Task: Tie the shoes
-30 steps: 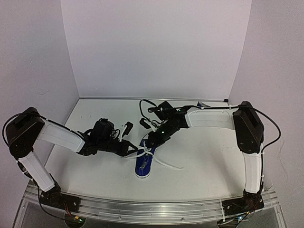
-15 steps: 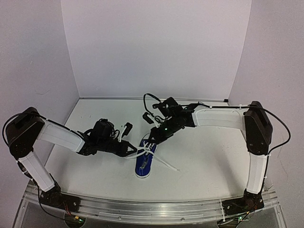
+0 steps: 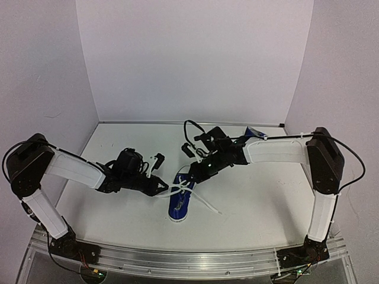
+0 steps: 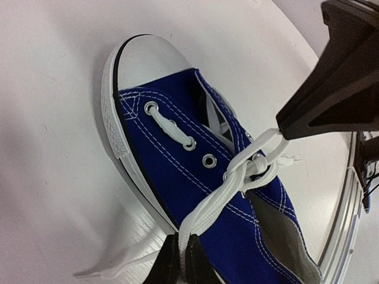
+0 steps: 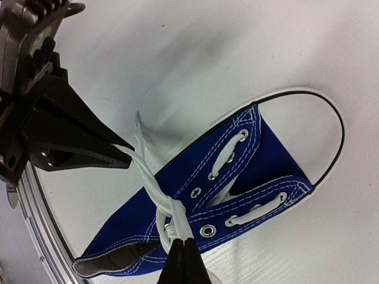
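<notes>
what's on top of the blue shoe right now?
A crossed white lace lies across the top of the shoe, one strand pinched by the left gripper, the other by the right gripper. Whatever lies under the crossing is covered.

White table (image 3: 260, 201); blue sneaker (image 3: 177, 206) atop

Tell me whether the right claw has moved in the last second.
Yes. In the top view the right claw has drawn a little toward the view's right, judged against the blue shoe, which stayed put. It is shut on a lace.
</notes>
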